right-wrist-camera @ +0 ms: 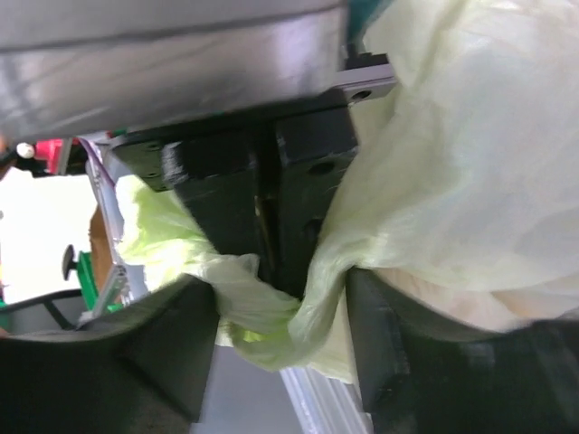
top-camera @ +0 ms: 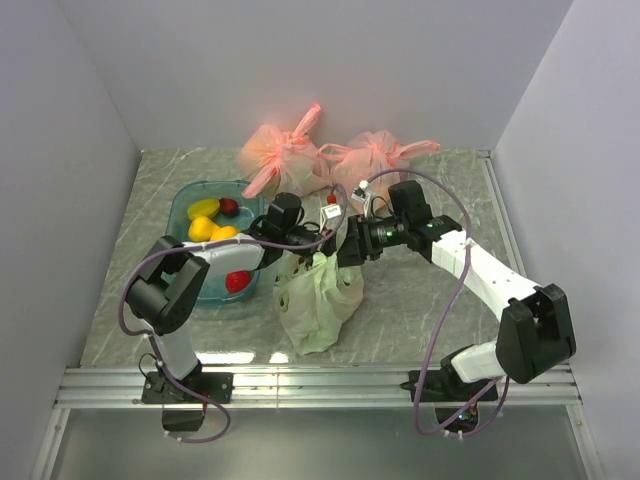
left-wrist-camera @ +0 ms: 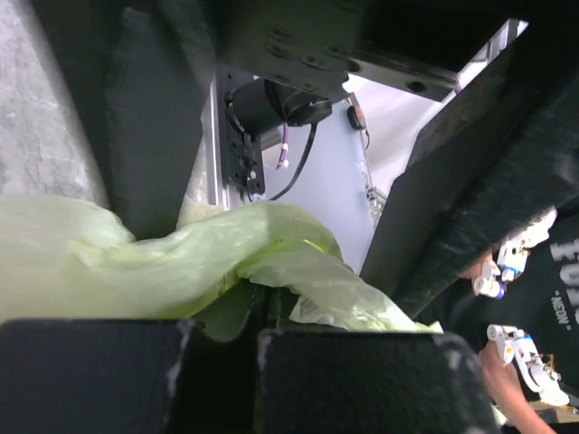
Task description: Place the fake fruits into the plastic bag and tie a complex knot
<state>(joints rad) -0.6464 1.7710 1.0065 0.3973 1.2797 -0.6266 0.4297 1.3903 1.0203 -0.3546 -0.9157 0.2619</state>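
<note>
The grey marbled surface (top-camera: 430, 310) is closed in by white walls on its left, right and far sides, with a metal rail (top-camera: 320, 385) along the near edge. At centre, towards the near side, the plastic bag (top-camera: 315, 300) is seen slumped, its top drawn up between the two arms. A clear blue bin (top-camera: 212, 185) is set just to its left, and two knotted pink bags (top-camera: 285, 155) lie at the far side. Several fake fruits (top-camera: 203, 209), yellow and red, lie in the bin. What is inside the bag cannot be told.

The left tool (left-wrist-camera: 258, 334) is shut tight on a bunched strip of the bag's film, as both wrist views show. The right tool (right-wrist-camera: 279, 307) is held with its fingers apart on either side of a twisted strand just beside that grip, and nothing is clamped by it yet.

The step in hand is judged to be the taking of a second strand for the knot. It would be done well if the right fingers were closed on the gathered twist, not on loose film, with the strip held taut by the left tool so that the thin plastic is neither torn nor let slip.

Room is tight. The two tools are almost touching, the bin rim lies just left, and the pink bags are near on the far side. Open surface is offered to the right of the bag.
</note>
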